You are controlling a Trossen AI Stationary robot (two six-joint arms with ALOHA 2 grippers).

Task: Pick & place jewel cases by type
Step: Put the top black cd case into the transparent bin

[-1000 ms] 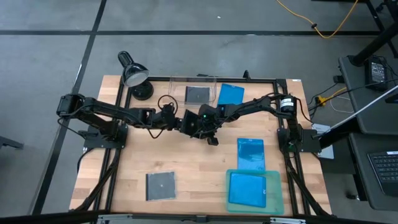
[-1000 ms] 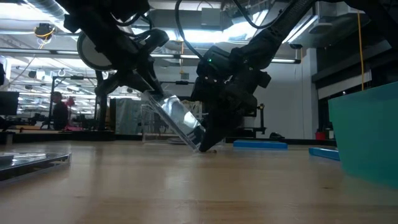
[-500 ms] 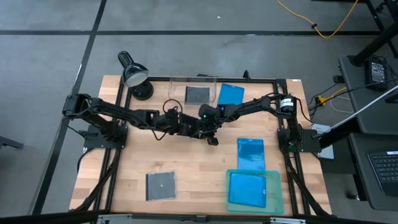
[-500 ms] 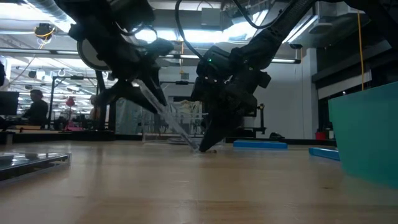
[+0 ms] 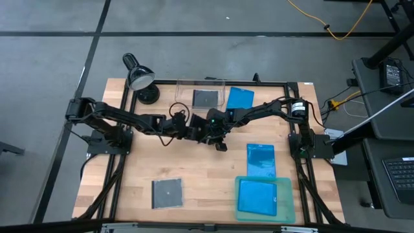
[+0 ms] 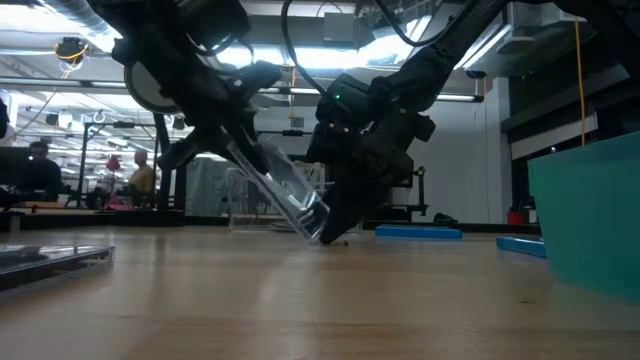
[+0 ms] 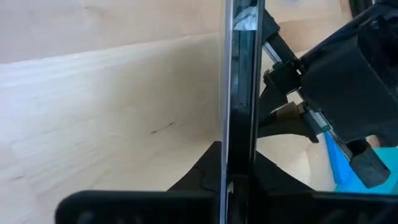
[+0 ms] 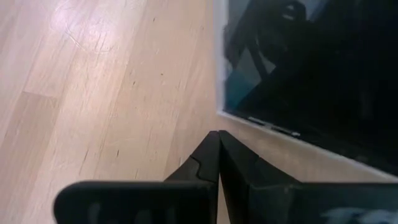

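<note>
Left gripper (image 5: 192,127): I see it near the middle of the table, closed on the edge of a clear jewel case (image 6: 285,190); my left wrist camera shows that case edge-on (image 7: 239,93), pinched between the two fingers.
Held case: in my low view it stands tilted, lower corner down at the wood, upper end toward the left arm.
Right gripper (image 5: 208,134): just beside the left one, fingers shut with nothing between them; my right wrist camera shows the closed tips (image 8: 217,149) just short of the tilted case's lower edge (image 8: 292,68). I cannot tell whether they touch it.
Table (image 5: 194,175): light wood planks.
Clear bin (image 5: 200,90): at the far edge, with a dark square jewel case (image 5: 205,98) inside.
Blue case, far (image 5: 240,98): flat on the wood just right of the bin.
Blue case, right (image 5: 261,160): flat on the table, just beyond the tray.
Teal tray (image 5: 288,200): near right corner, holding another blue jewel case (image 5: 257,196).
Grey square case (image 5: 167,193): flat at the near left, disc visible, well apart from both grippers.
Desk lamp (image 5: 138,76): far left corner.
Background: I see people in the room beyond the table (image 6: 140,180).
</note>
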